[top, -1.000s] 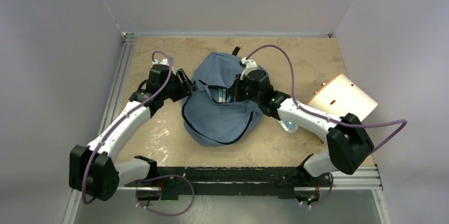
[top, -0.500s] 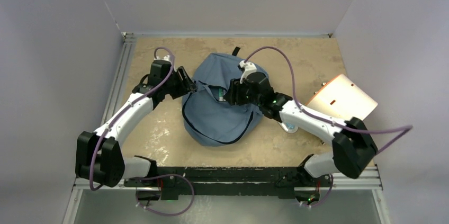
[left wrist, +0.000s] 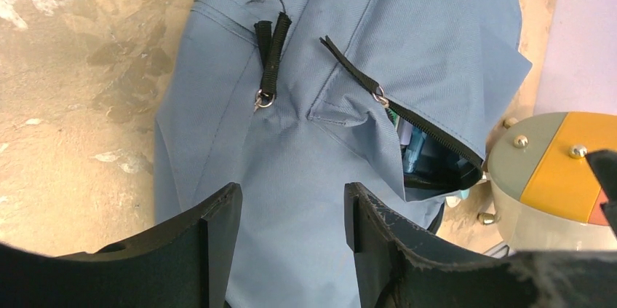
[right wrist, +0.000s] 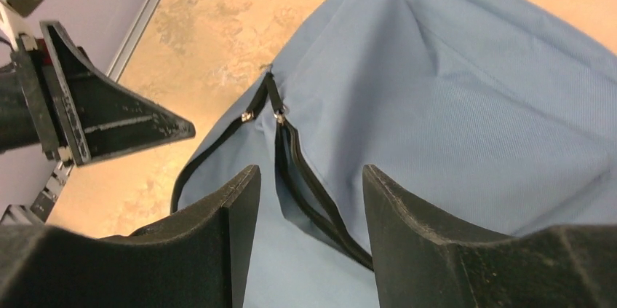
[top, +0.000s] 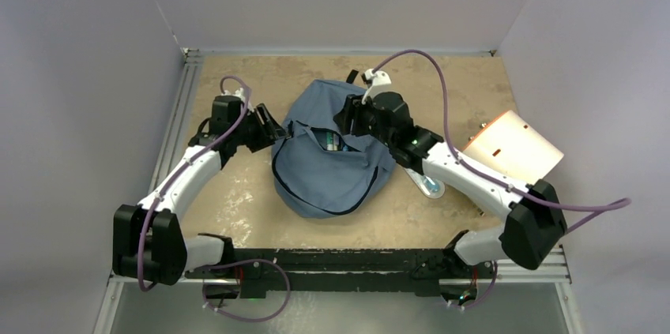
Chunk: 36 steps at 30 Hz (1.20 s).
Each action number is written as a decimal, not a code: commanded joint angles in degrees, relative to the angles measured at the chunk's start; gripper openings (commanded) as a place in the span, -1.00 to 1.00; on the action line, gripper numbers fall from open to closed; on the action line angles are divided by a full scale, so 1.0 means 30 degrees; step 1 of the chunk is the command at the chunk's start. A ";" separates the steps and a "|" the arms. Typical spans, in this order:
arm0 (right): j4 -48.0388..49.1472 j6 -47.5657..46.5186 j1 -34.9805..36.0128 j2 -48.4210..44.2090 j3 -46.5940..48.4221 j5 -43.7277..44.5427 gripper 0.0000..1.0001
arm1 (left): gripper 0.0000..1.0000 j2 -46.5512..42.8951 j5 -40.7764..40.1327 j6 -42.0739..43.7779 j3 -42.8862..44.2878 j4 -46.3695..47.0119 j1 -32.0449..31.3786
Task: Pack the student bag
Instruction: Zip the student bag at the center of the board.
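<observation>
Right gripper, jaws spread and holding nothing, hangs over the zip opening of the student bag, which lies mid-table, long axis running near edge to far edge, with the left gripper, likewise spread, at its left flank.

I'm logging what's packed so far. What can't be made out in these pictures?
- Inside the student bag: the left wrist view shows only teal and white slivers through the zip opening; fabric covers the rest.
- Clear object beside the bag: top view, partly under the right arm, too small to identify.
- Straps: hidden under the bag, bar one black end at its far side, top view.
</observation>
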 commanded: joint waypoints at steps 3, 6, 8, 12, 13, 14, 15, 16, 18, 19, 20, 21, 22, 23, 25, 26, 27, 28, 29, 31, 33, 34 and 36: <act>-0.0749 -0.2805 0.0043 0.2297 0.3907 -0.1174 0.12 | 0.04 -0.0072 0.1053 0.0654 -0.0204 0.1585 0.0192; -0.1885 -0.4313 0.0096 0.3945 0.5917 -0.2093 0.05 | 0.02 -0.0315 0.0961 0.0804 -0.0457 0.1380 0.0276; -0.2765 -0.5035 0.0136 0.5154 0.7021 -0.2486 0.04 | 0.01 -0.0732 0.0728 0.0893 -0.0634 0.0968 0.0349; -0.4200 -0.6619 0.0400 0.7560 0.9157 -0.2938 0.03 | 0.01 -0.2331 0.0031 0.0723 -0.1372 -0.0180 0.0382; -0.4542 -0.7009 0.0510 0.8121 0.9707 -0.2977 0.03 | 0.01 -0.2768 0.0003 0.0606 -0.1659 -0.0352 0.0382; -0.4830 -0.7384 0.0648 0.8707 1.0245 -0.2938 0.02 | 0.01 -0.3233 0.0007 0.0540 -0.1940 -0.0520 0.0382; -0.5060 -0.7735 0.0764 0.9227 1.0770 -0.2852 0.02 | 0.01 -0.3661 -0.0014 0.0444 -0.2180 -0.0721 0.0382; -0.5242 -0.8079 0.0994 0.9699 1.1257 -0.2699 0.01 | 0.01 -0.4025 -0.0078 0.0329 -0.2412 -0.0969 0.0382; -0.5475 -0.8642 0.1291 1.0544 1.2237 -0.2657 0.00 | 0.01 -0.4683 0.0056 0.0081 -0.2897 -0.1219 0.0381; -0.5539 -0.8969 0.1398 1.0911 1.2685 -0.2409 -0.01 | 0.01 -0.4963 0.0146 -0.0031 -0.3150 -0.1273 0.0382; -0.5628 -0.9372 0.1525 1.1224 1.3122 -0.2394 -0.01 | 0.01 -0.5210 0.0245 -0.0126 -0.3357 -0.1338 0.0382; -0.5591 -0.9609 0.1621 1.1603 1.3444 -0.2400 -0.02 | 0.01 -0.5380 0.0312 -0.0200 -0.3585 -0.1413 0.0382; -0.5594 -0.9858 0.1758 1.1767 1.3752 -0.2364 -0.02 | 0.01 -0.5518 0.0346 -0.0260 -0.3704 -0.1488 0.0382; -0.5624 -1.0062 0.1895 1.2087 1.4024 -0.2337 -0.02 | 0.01 -0.5638 0.0376 -0.0312 -0.3785 -0.1589 0.0382; -0.5786 -1.0570 0.2097 1.2591 1.4572 -0.2198 -0.02 | 0.01 -0.5802 0.0448 -0.0400 -0.3905 -0.1708 0.0382; -0.5959 -1.0875 0.2213 1.2884 1.4815 -0.2046 -0.02 | 0.01 -0.5875 0.0491 -0.0439 -0.3957 -0.1697 0.0382; -0.6146 -1.1064 0.2282 1.3214 1.5139 -0.1891 -0.02 | 0.01 -0.5938 0.0522 -0.0517 -0.4014 -0.1721 0.0382; -0.6367 -1.1278 0.2342 1.3552 1.5414 -0.1696 -0.03 | 0.01 -0.5973 0.0552 -0.0575 -0.4055 -0.1720 0.0382; -0.6563 -1.1415 0.2393 1.3847 1.5690 -0.1514 -0.03 | 0.01 -0.5999 0.0603 -0.0655 -0.4078 -0.1724 0.0382; -0.6986 -1.1655 0.2469 1.4442 1.6430 -0.0909 -0.03 | 0.01 -0.6033 0.0669 -0.0805 -0.4116 -0.1707 0.0382; -0.7313 -1.1843 0.2548 1.4878 1.6929 -0.0237 -0.03 | 0.01 -0.6087 0.0702 -0.0963 -0.4141 -0.1624 0.0382; -0.7388 -1.1892 0.2584 1.5009 1.7040 0.0063 -0.02 | 0.01 -0.6108 0.0728 -0.1026 -0.4166 -0.1580 0.0382; -0.7439 -1.1943 0.2644 1.5100 1.7153 0.0737 0.02 | 0.01 -0.6124 0.0759 -0.1113 -0.4196 -0.1510 0.0382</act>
